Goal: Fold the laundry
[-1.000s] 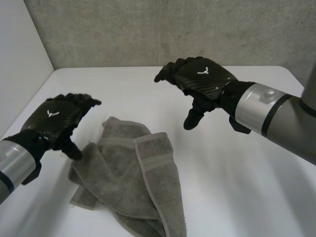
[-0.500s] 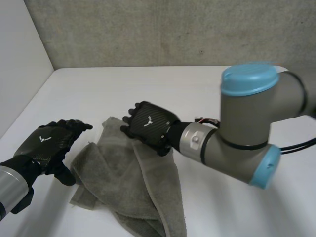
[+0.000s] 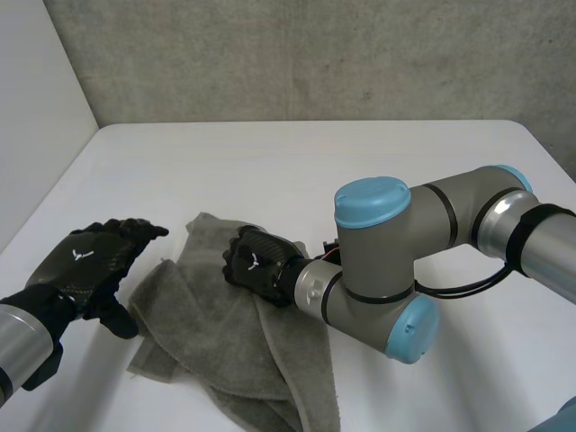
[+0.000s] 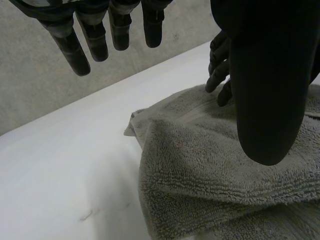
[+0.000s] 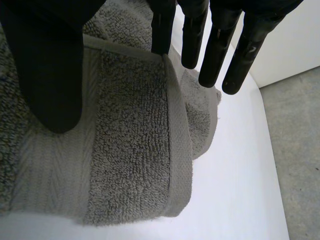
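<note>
Plainly the towel [image 3: 211, 337] is thick, soft terry: light, limp and in no way fragile, so it will sag and trail from any hold rather than keep a shape. It lies rumpled on the table [image 3: 378, 171], close to the robot and toward its left, with one end doubled over on top so that the hem [image 5: 179, 150] faces up.

The right hand [image 3: 255, 265] sits low over that doubled end. Its fingers are straight and its thumb is spread wide, with nothing between them. One fingertip is about at the hem line, though I cannot tell whether it touches.

The left hand [image 3: 85, 265] hovers just beside the towel's left edge, fingers extended and relaxed, holding nothing.

Folding proper looks not yet begun; the cloth wants spreading flat first. The hem's corners seem the best hold, since the firmer woven edge gives a pinch something to bite. A grab in the middle would likely gather several layers at once. Terry probably clings to the tabletop, so lifting should serve better than dragging.
</note>
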Available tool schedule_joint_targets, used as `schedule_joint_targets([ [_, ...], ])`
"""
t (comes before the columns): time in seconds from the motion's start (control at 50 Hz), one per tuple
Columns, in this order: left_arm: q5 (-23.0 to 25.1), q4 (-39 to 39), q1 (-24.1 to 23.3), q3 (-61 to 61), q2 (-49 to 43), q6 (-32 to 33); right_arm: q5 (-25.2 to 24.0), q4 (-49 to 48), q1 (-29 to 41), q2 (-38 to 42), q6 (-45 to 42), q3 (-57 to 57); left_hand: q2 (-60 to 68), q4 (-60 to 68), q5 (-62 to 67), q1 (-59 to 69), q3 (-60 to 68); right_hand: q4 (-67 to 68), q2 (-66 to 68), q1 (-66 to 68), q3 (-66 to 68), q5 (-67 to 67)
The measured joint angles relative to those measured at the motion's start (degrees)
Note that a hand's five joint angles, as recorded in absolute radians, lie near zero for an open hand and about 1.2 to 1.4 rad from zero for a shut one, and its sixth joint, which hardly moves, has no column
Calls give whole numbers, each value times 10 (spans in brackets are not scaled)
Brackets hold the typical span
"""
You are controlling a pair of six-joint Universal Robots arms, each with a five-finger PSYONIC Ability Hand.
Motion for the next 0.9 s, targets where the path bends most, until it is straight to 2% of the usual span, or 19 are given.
schedule_joint_targets([
  [0.12, 0, 7, 0, -4, 0, 0, 1, -26, 0, 10, 2, -3, 0, 0, 0, 0, 0, 67, 91, 68, 77, 57],
  [0.14, 0, 10, 0, -5, 0, 0, 6, -39, -1, 7, 4, -6, 0, 0, 0, 0, 0, 271, 303, 261, 283, 243],
  [0.18, 0, 12, 0, -6, 0, 0, 14, -52, -1, 2, 9, -8, 0, 0, 0, 0, 0, 405, 427, 345, 403, 385],
  [0.24, 0, 14, 0, -7, 0, 0, 32, -74, -2, -14, 21, -10, 0, 0, 0, 0, 0, 420, 432, 345, 417, 396],
  [0.28, 1, 15, 0, -7, 1, 0, 61, -107, -6, -48, 55, -7, 0, 0, 0, 0, 0, 424, 432, 345, 421, 401],
  [0.36, 1, 15, 0, -7, 3, 0, 88, -135, -11, -91, 114, 2, 0, 0, 0, 0, 0, 424, 432, 345, 421, 404],
  [0.52, 5, 14, -2, -14, 8, 1, 119, -144, -48, -185, 204, 26, 0, 0, 0, 0, 0, 426, 432, 345, 421, 405],
  [0.66, 17, 9, -13, -21, 12, 2, 175, -141, -60, -255, 210, 26, 5, 2, 0, 0, 1, 426, 432, 345, 421, 405],
  [0.82, 40, -3, -21, -25, 12, -14, 234, -121, -60, -299, 198, 17, 21, 19, 2, 7, 19, 426, 432, 345, 421, 405],
  [0.9, 44, -15, -32, -26, 12, -40, 255, -103, -60, -308, 181, 16, 83, 82, 63, 76, 81, 426, 432, 345, 421, 405],
])
